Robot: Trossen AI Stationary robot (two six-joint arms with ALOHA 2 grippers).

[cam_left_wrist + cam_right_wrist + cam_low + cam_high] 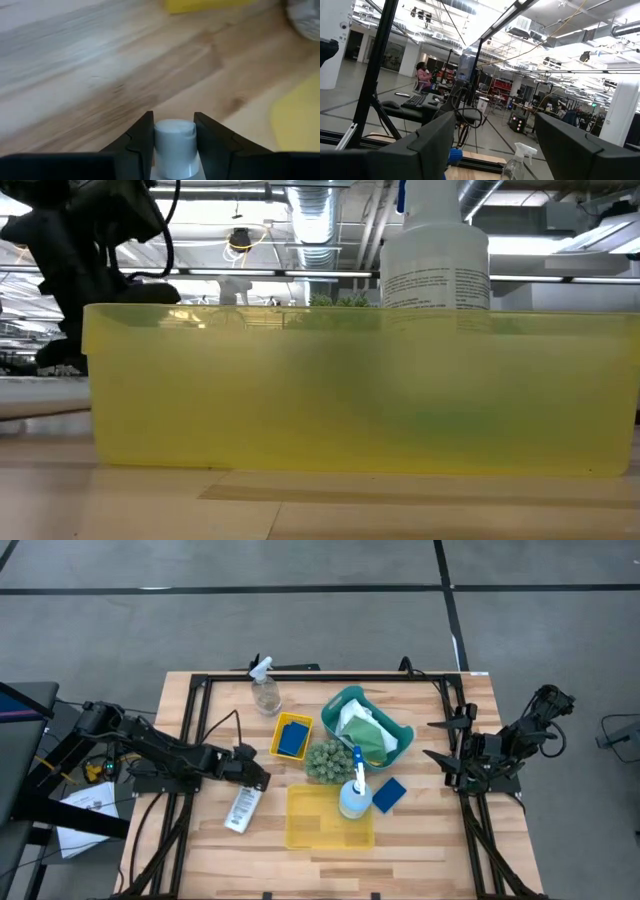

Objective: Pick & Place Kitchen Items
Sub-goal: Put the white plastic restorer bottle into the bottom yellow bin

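Note:
A small white bottle (243,808) lies lengthwise at the table's left, just left of the large yellow bin (300,830). My left gripper (256,780) is at the bottle's far end and shut on it; the left wrist view shows a round white cap (174,142) between its fingers (172,117). My right gripper (440,740) hangs raised at the table's right edge, open and with nothing in it (495,145). A blue sponge (388,794) lies on the wood. A blue-topped spray bottle (355,792) stands at the bin's right far corner. My left gripper pinches the white bottle's cap end (175,131) between its two fingers, one on each side of the round cap. The fingers slant down from the table's left. The bottle's body (240,817) runs toward the near edge; whether it is clear of the table I cannot tell.
A small yellow bin (277,733) holds a blue sponge (292,738). The teal basket (398,730) holds white cloth and a green piece. A green bumpy ball (325,760) sits between them. A clear spray bottle (265,692) stands at the far edge. A black frame rims the table.

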